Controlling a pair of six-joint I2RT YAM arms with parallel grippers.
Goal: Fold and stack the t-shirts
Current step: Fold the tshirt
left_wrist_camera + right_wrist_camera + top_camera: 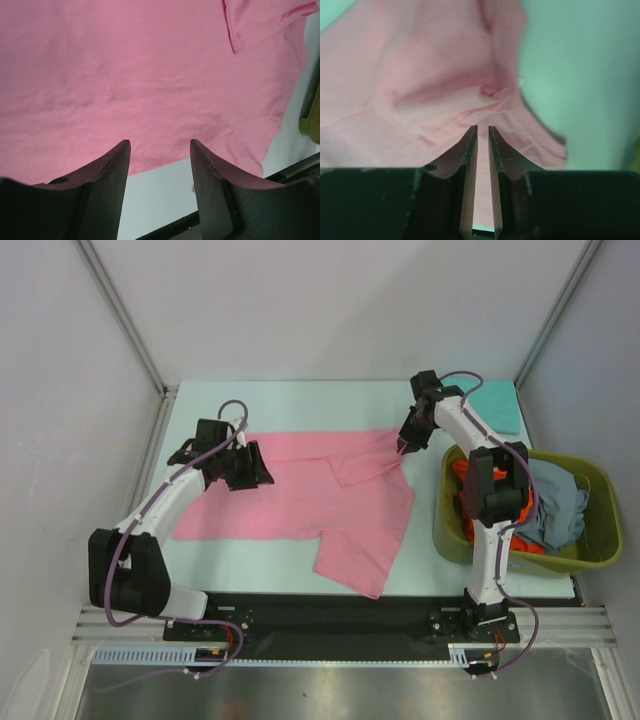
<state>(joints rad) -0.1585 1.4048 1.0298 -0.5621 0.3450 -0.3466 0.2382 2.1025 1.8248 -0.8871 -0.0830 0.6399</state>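
Note:
The pink t-shirt (pixel 300 502) lies spread over the middle of the table, with one sleeve folded in at its far right. My left gripper (pixel 260 472) is open and empty above the shirt's left part. In the left wrist view (pixel 160 143) the jaws stand wide apart over the shirt's hem (pixel 150 75) and bare table. My right gripper (pixel 402 448) is at the shirt's far right corner. In the right wrist view (pixel 483 128) its jaws are nearly together with nothing between them, and the pink cloth lies below them.
A folded teal t-shirt (pixel 497 405) lies at the back right corner. An olive-green basket (pixel 596 540) stands at the right and holds an orange-red shirt (pixel 462 490) and a grey-blue shirt (pixel 560 505). The right arm stands in front of the basket.

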